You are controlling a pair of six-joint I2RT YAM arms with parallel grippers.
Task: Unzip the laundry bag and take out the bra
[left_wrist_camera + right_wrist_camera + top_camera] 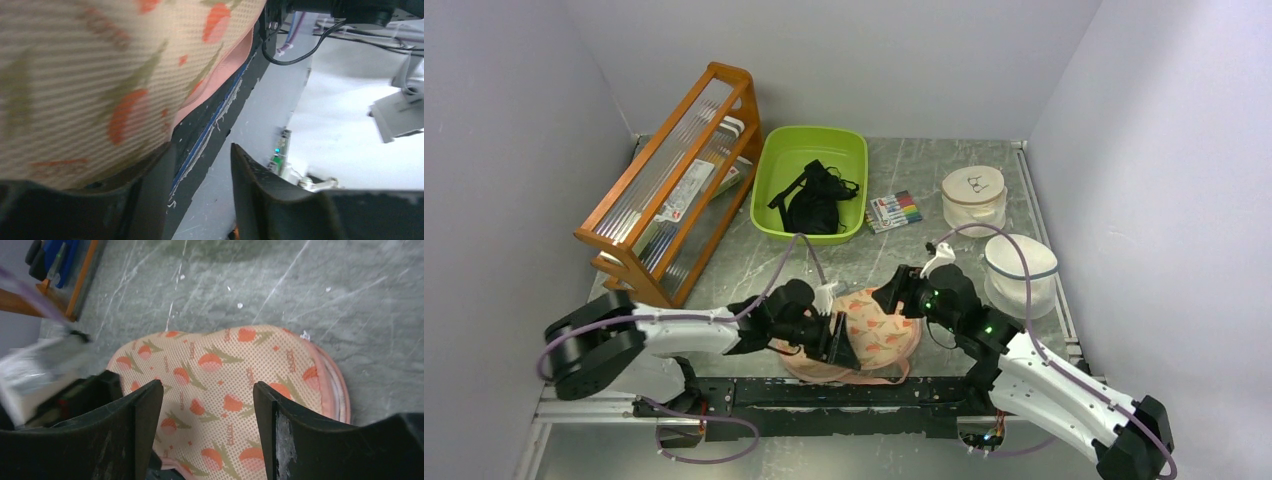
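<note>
Removal step judged done: black lacy bra lies in green plastic tub, well apart from cream-peach printed laundry bag. L gripper and R gripper fingers spread, gripping nothing. Next: arms pull clear.

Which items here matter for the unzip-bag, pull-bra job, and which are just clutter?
Job: laundry bag; bra, lying in the green bin.
Clutter: wooden rack; marker pack; far white tub; near white tub.

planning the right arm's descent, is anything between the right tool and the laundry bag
Nothing visible does. The right tool hangs open right above the laundry bag, only printed fabric showing between its fingers; the left tool sits at the bag's side.
</note>
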